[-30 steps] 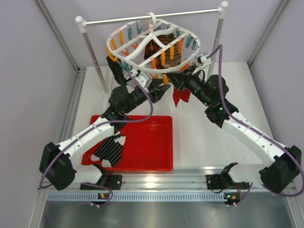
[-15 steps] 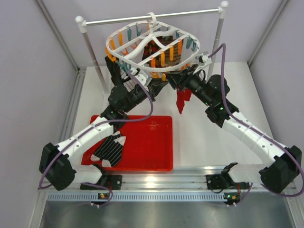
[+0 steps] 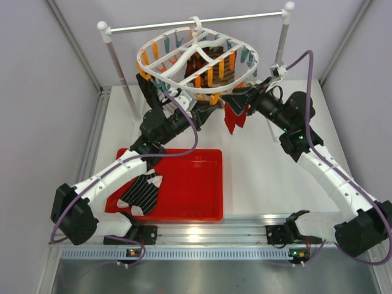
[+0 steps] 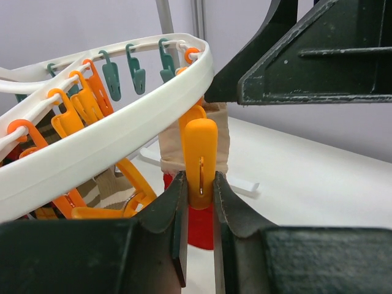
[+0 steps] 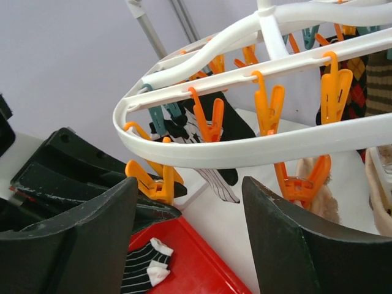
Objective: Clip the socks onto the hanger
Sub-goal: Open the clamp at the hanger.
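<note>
Compared with half a second earlier, the right arm is drawn back to the right, and its end effector (image 3: 240,100) is spread wide with nothing held. The dark red sock (image 3: 233,118) is hung higher, just under the near rim of the hanger (image 3: 160,75). Its top edge is hidden, so it cannot be told whether it is gripped by the orange clip (image 4: 199,147). That clip is pinched by the left end effector (image 4: 199,184), whose arm is stretched up from the near left.

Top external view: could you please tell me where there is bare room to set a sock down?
The red plastic tray is bare in its right half, beside the black white-striped sock. The white table between tray and right arm is free. Crowded: beneath the white plastic drying hanger, where the left gripper, right gripper and dark red sock meet.
</note>
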`<action>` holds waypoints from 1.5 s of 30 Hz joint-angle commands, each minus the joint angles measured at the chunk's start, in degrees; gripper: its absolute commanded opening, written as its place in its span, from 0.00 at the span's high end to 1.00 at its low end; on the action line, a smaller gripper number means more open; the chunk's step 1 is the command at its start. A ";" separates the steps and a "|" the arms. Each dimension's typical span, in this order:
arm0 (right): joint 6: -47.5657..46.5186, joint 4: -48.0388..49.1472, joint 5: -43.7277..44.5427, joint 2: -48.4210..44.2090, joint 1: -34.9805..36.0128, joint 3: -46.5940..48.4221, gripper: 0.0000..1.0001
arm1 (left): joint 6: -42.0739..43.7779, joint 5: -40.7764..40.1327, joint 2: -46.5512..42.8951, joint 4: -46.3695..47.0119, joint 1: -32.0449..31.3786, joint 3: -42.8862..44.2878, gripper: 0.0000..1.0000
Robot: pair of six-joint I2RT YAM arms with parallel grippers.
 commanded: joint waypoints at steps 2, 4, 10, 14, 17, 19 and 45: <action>3.44 4.94 -11.25 -0.78 -1.48 0.37 0.30 | -0.19 1.94 0.47 2.54 0.03 0.74 1.00; 5.03 5.38 -12.32 0.36 -1.13 0.72 0.26 | -0.27 2.03 0.56 2.37 -0.06 0.74 1.00; 4.69 3.45 -6.70 1.42 3.17 1.69 0.18 | -0.27 1.94 1.00 1.93 -0.06 1.27 1.00; 4.07 3.80 -3.10 2.12 4.94 1.17 0.23 | -0.27 2.29 1.09 1.75 -0.15 1.27 1.00; 5.03 5.73 -0.82 2.83 5.46 1.43 0.28 | -0.27 2.21 1.08 1.75 -0.06 1.09 1.00; 5.21 5.38 0.07 3.53 5.73 2.22 0.30 | -0.27 2.12 1.09 1.75 -0.06 1.00 1.00; 7.85 4.50 3.76 3.88 5.99 2.22 1.00 | 2.54 -1.40 -8.84 -12.89 -1.56 -2.07 0.43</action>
